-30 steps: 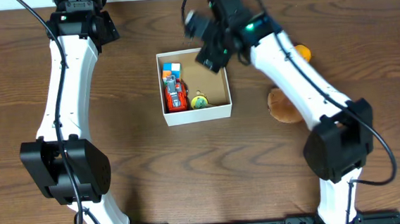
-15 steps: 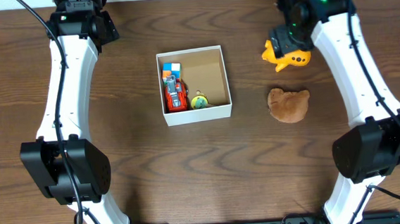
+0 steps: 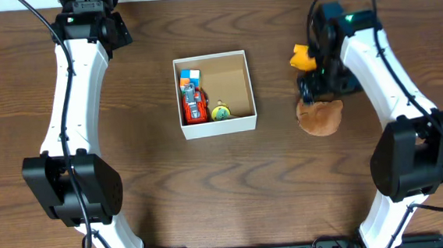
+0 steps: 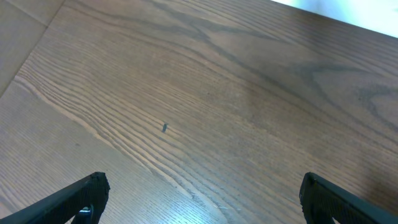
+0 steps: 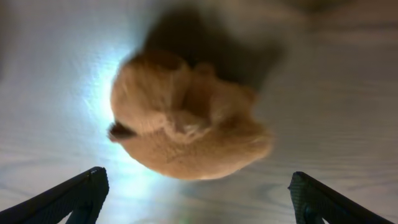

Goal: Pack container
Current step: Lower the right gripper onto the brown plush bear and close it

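Observation:
The container (image 3: 241, 124), a square white-walled box with a brown inside, sits mid-table. It holds a red toy car (image 3: 194, 107), a blue-and-orange block (image 3: 189, 80) and a small yellow-green toy (image 3: 221, 112). A brown plush toy (image 3: 320, 117) lies on the table to its right and fills the right wrist view (image 5: 186, 127). My right gripper (image 3: 318, 86) hovers just above the plush, jaws wide open and empty (image 5: 196, 199). A yellow toy (image 3: 302, 56) shows partly behind the right arm. My left gripper (image 4: 199, 199) is open over bare wood at the far left.
The wood table (image 3: 156, 191) extends around the box. The left arm (image 3: 72, 111) runs along the left side, the right arm (image 3: 391, 89) along the right. A pale wall edge (image 4: 348, 12) lies beyond the table's far side.
My right gripper swung from over the box to the right, then came down toward the brown plush. The left arm has not moved.

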